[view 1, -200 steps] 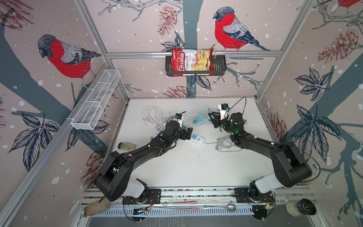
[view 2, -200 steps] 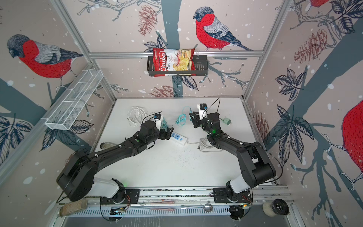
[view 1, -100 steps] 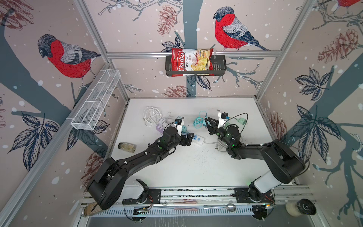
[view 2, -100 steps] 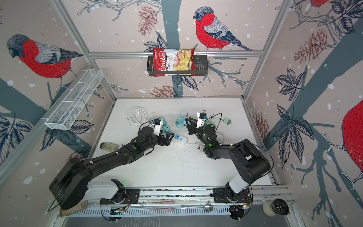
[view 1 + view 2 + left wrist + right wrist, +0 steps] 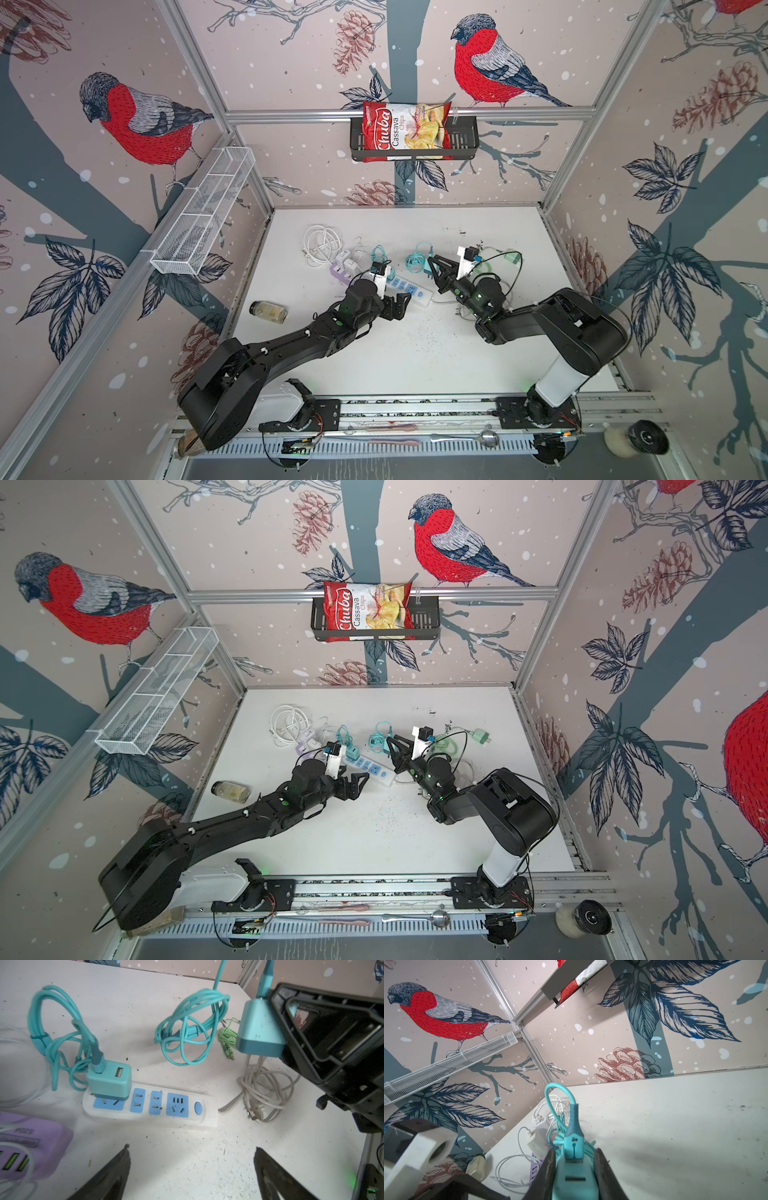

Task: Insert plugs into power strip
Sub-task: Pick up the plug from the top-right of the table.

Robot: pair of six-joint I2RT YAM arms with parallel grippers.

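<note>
Right jaws pinch teal plug (image 5: 259,1028) near power strip (image 5: 145,1121).

High stereo pair overlooking table (image 5: 415,361), wrist views close — oblique

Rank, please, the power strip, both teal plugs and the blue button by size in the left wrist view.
1. power strip
2. held teal plug and plugged-in teal plug: alike, nearness makes ranking unsure
3. blue button

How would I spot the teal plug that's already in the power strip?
Find the white power strip in the middle of the table. At its end away from the round blue button, the teal plug stands seated in a socket. The second teal plug is off the strip, pinched in the right gripper.
</note>
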